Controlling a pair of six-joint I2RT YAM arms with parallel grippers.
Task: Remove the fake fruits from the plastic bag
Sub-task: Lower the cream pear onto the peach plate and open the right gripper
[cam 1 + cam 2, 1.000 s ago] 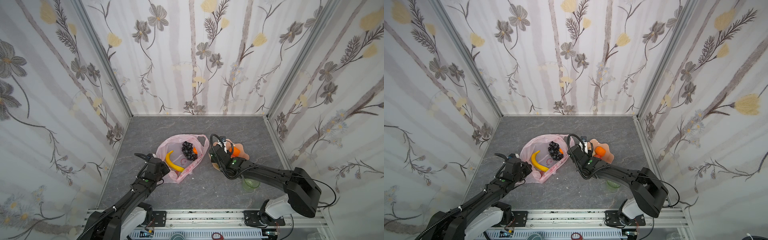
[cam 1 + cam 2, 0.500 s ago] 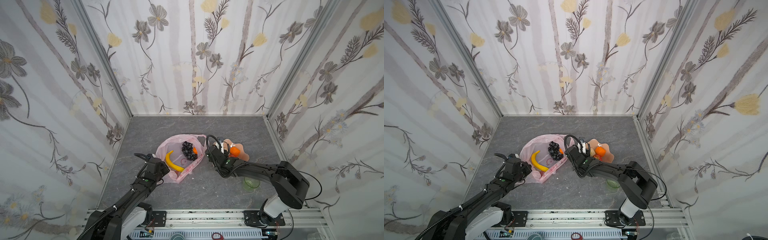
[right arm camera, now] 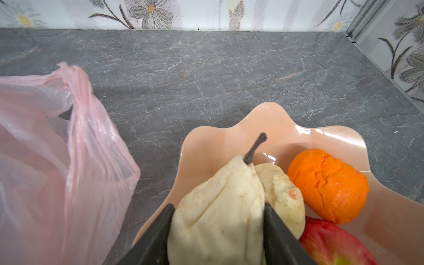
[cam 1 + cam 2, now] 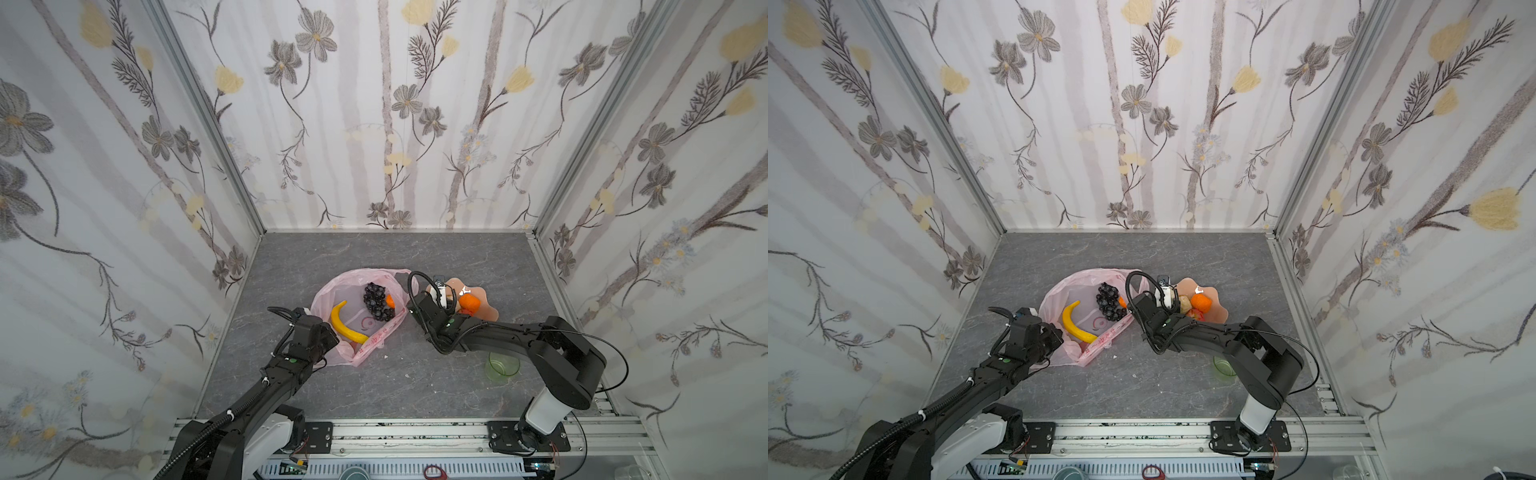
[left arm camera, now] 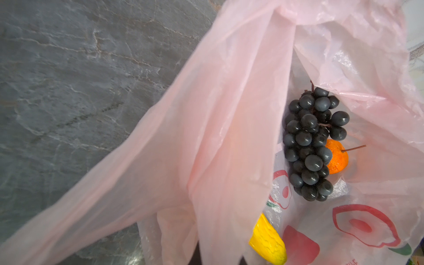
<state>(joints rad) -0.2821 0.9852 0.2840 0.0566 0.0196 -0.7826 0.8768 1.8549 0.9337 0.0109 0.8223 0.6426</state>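
The pink plastic bag (image 4: 358,286) lies open on the grey floor. Inside it are a yellow banana (image 4: 347,324), a dark grape bunch (image 5: 309,142) and an orange (image 5: 336,158). My left gripper (image 4: 330,338) is shut on the bag's near edge, and the film hides its jaws in the left wrist view. My right gripper (image 3: 218,206) is shut on a beige lumpy fruit with a dark stem (image 3: 220,202), low over the peach plate (image 3: 229,137). A second beige piece (image 3: 281,190), an orange (image 3: 328,188) and a red apple (image 3: 332,245) lie on the plate.
A translucent green cup (image 4: 502,365) stands on the floor near my right arm's elbow, in front of the plate. Flowered walls close the floor at the back and both sides. A metal rail (image 4: 415,428) runs along the front edge.
My right gripper has shifted a little toward the plate's near left side with the beige fruit in it, and its elbow has swung. The left gripper and the bag have stayed put.
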